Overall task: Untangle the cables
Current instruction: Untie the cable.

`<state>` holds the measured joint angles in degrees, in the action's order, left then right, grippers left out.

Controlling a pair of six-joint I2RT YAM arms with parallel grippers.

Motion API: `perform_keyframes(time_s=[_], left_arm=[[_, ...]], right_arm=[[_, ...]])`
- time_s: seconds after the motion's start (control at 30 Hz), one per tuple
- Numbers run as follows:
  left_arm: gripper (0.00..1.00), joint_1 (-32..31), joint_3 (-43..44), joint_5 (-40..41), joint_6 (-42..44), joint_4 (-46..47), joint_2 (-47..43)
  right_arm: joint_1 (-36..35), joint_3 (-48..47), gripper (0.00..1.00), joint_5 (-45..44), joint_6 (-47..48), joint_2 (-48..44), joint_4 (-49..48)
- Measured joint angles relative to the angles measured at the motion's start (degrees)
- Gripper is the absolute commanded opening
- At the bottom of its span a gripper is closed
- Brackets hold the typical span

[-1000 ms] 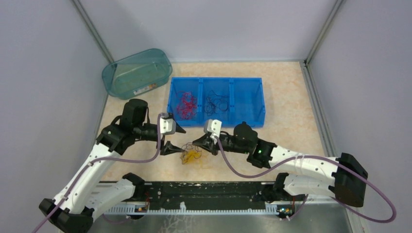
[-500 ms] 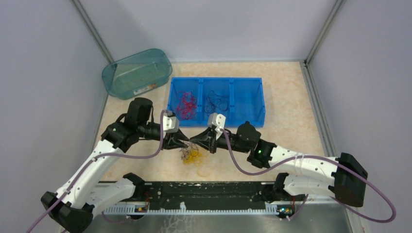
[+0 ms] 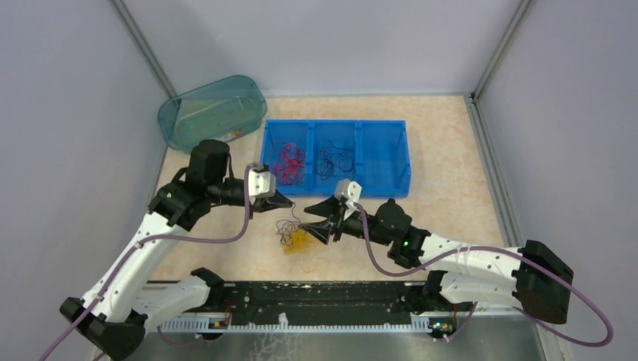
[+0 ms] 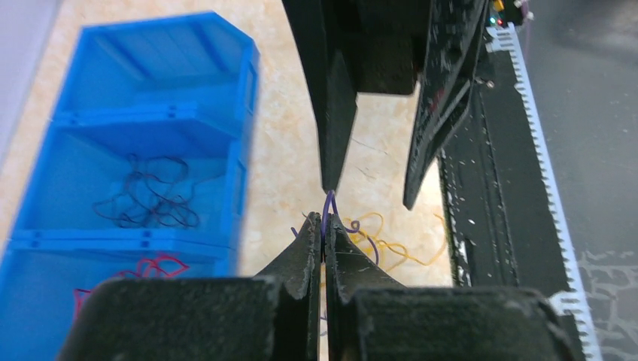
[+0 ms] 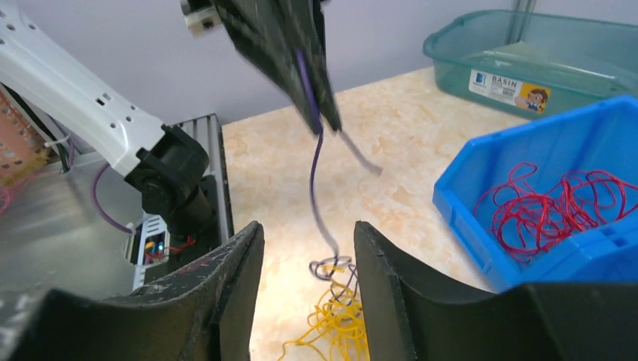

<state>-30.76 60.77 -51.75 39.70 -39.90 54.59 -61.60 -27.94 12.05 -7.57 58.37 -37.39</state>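
From above, the purple cable (image 3: 288, 226) is so fine that it nearly vanishes against the desk (image 3: 451, 150), and I cannot tell where it ends inside the heap. In my right wrist view my left claw (image 5: 320, 113) is blurred, and a short grey strand juts from it; whether that is the same cable's other end I cannot say. In my left wrist view, my own claw body cuts off most of the red cables (image 4: 147, 267).

The purple cable (image 5: 316, 165) hangs down in a loose curve to a small heap of curly yellow cables (image 3: 299, 241) lying on the desk between my two claws. More red cables (image 3: 288, 162) sit in the left compartment of the blue bin (image 3: 384, 180), and dark cables (image 3: 335, 159) in the middle one. A teal basin (image 3: 211, 113) stands at the far left.

My left claw (image 3: 290, 204) reaches in from the left, raised above the heap, its fingers pressed together on the purple cable (image 4: 329, 203). My right claw (image 3: 308, 230) reaches in from the right, also raised above the heap, its fingers apart and gripping nothing.
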Motion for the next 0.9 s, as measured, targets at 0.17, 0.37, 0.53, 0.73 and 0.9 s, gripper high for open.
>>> perform_keyframes(time_s=[0.17,0.37,0.53,0.73,0.9], left_arm=[[0.00,0.0,6.4,-0.3,-0.3,0.2,2.5],[0.00,-0.4,11.7,-0.9,-1.6,0.2,4.4],[0.00,-0.4,17.1,-1.2,-2.4,0.3,5.2],[0.00,-0.4,25.3,-1.2,-3.0,1.2,6.4],[0.00,-0.4,31.1,-0.8,-5.0,4.8,7.4]], right_arm=[[0.0,1.2,0.51,-0.6,-2.0,1.9,-4.5],[0.0,-4.0,0.48,-0.5,-3.2,10.1,-9.3],[0.0,-6.3,0.42,-1.2,-4.3,16.2,-14.2],[-0.1,-5.8,0.41,-1.5,-6.6,21.0,-19.9],[-0.1,-2.5,0.40,-1.9,-7.8,22.1,-24.2]])
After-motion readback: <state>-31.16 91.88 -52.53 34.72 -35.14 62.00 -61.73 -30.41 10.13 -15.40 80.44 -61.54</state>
